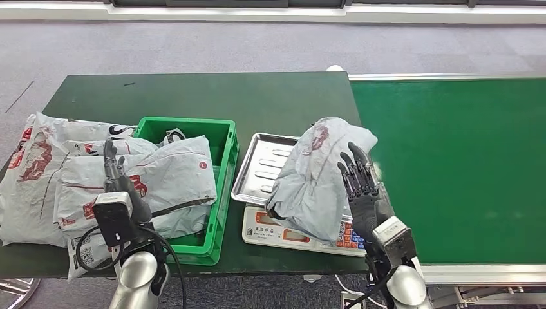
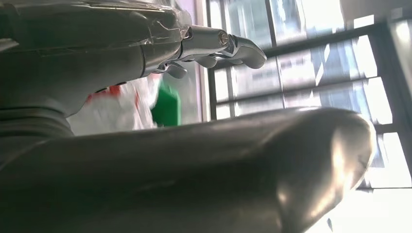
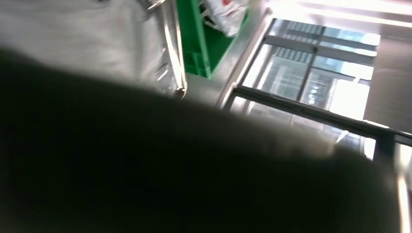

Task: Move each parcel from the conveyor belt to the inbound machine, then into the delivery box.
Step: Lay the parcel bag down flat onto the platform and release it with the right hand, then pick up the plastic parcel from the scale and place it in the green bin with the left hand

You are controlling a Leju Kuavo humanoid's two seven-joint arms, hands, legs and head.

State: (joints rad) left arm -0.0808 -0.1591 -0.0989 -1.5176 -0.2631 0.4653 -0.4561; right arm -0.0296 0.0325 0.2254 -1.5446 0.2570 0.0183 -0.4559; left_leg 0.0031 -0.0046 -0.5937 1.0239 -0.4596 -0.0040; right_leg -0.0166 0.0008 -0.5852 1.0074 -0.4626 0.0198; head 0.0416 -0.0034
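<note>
Right, nearest to me my right hand (image 1: 358, 183) is up against the right side of a grey parcel (image 1: 315, 177), fingers straight and spread along it; I can't tell whether it has any real hold. That parcel lies across the scale (image 1: 293, 233), draped over the near right corner of its metal tray (image 1: 257, 168) and covering part of the keypad. On my left, the left hand (image 1: 119, 183) moves fingers-up, loosely apart, over the heap of parcels (image 1: 77, 174), gripping nothing I can see. Just beyond it, one parcel slumps over the green crate (image 1: 222, 187) and its left rim. Everything sits on the dark green table (image 1: 212, 96); the bright green conveyor belt (image 1: 463, 161) runs along the right.
</note>
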